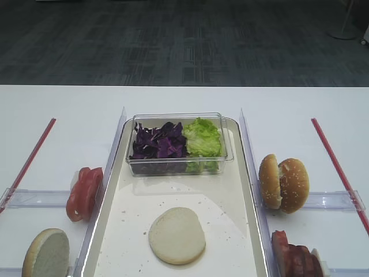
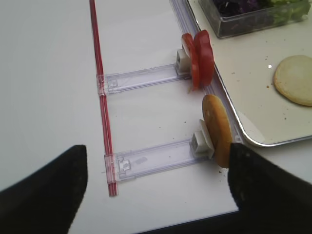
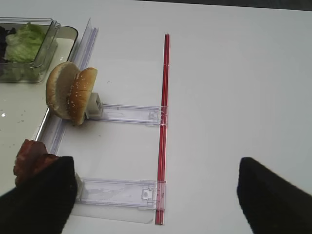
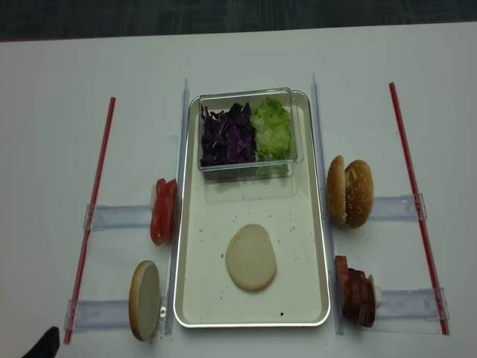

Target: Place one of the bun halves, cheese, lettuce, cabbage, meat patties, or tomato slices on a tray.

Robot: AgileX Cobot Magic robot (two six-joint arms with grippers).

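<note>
Left gripper (image 2: 156, 187) gapes wide and empty; bun half (image 2: 217, 129) stands on edge just ahead toward its right finger, likely light, soft, crushable—pinch gently across crust and cut face.

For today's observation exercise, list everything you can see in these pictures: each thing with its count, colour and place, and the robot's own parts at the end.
tray: one, off-white with silvery rim, centre of the table.
plain bun half on the tray: one, pale cream, lying flat.
plain bun half on edge: one, tan and cream, left of the tray, near slot.
clear tub: one, at the tray's far end.
cabbage: one heap, dark purple, tub's left side.
lettuce: one bunch, light green, tub's right side.
tomato slices: red, upright, left of the tray.
sesame bun halves: two, golden, right of the tray.
dark red slices: upright, right near slot.
red strips: two, outer sides.
left gripper: black fingers apart, empty.
right gripper: black fingers apart, empty.
</note>
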